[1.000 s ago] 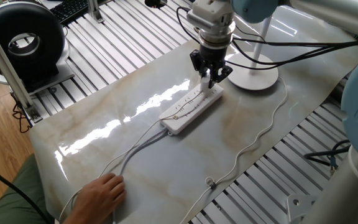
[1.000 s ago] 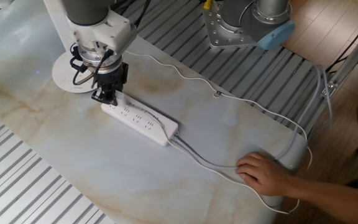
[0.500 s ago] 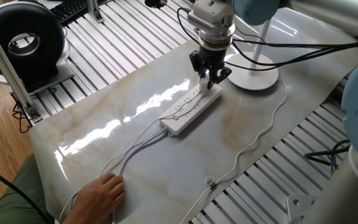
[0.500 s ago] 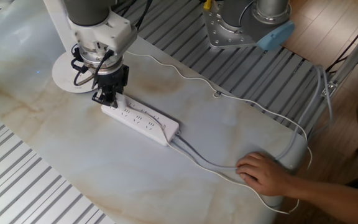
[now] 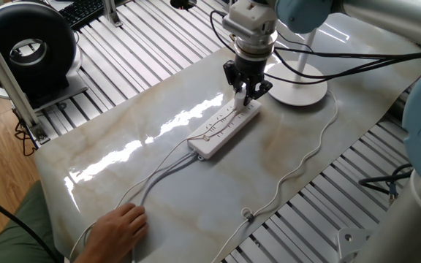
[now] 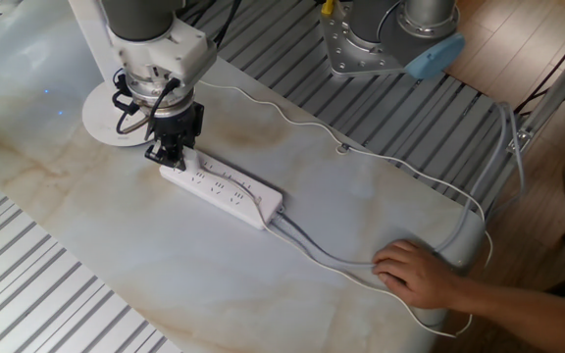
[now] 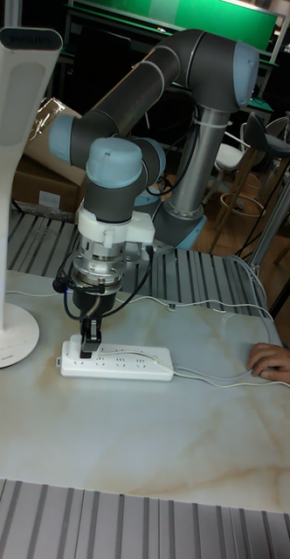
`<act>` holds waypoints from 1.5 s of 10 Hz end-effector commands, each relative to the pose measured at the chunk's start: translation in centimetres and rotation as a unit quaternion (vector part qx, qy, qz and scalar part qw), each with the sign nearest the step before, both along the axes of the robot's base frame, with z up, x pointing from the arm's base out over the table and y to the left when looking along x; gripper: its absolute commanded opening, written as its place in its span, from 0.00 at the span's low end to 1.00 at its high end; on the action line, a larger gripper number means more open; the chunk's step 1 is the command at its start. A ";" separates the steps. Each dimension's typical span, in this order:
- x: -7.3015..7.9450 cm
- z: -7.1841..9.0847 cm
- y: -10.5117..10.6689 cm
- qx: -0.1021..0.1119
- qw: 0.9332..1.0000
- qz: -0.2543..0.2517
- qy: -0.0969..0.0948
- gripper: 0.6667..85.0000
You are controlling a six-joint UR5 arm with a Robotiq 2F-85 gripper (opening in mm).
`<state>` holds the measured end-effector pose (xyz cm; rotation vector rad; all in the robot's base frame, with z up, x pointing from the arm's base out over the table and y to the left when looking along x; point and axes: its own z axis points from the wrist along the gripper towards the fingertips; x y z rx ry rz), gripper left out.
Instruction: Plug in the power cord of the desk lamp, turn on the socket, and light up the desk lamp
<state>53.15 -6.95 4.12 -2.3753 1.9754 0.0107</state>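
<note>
The socket (image 5: pixel 224 128) (image 6: pixel 226 191) (image 7: pixel 119 362) is a long white strip lying flat on the marble table. My gripper (image 5: pixel 245 96) (image 6: pixel 169 154) (image 7: pixel 86 348) points straight down onto the strip's end nearest the desk lamp, its dark fingers close together and touching the strip. The thin white power cord (image 5: pixel 311 150) (image 6: pixel 361 155) leaves the lamp base, loops round the table and runs back along the strip's top to the fingers. Its plug is mostly hidden between them. The desk lamp's base (image 5: pixel 298 89) (image 6: pixel 101 116) (image 7: pixel 7 336) stands just beyond the strip.
A person's hand (image 5: pixel 119 226) (image 6: pixel 415 275) (image 7: pixel 276 362) rests on the table edge, on the strip's grey cable (image 6: pixel 327 255) and the cord. Slatted metal decking surrounds the marble. A black round device (image 5: pixel 28 47) stands off the table. Black robot cables (image 5: pixel 320 58) hang near the lamp.
The gripper has shifted very slightly over the strip's end. The strip, the cord and the hand have stayed put.
</note>
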 end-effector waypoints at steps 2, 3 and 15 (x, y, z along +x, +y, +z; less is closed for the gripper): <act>0.4 0.2 0.3 0.008 1.000 -0.004 -0.007 0.00; 0.5 0.0 0.3 0.010 1.000 -0.005 -0.008 0.00; -1.5 0.9 -2.2 -0.036 0.999 -0.003 0.030 0.90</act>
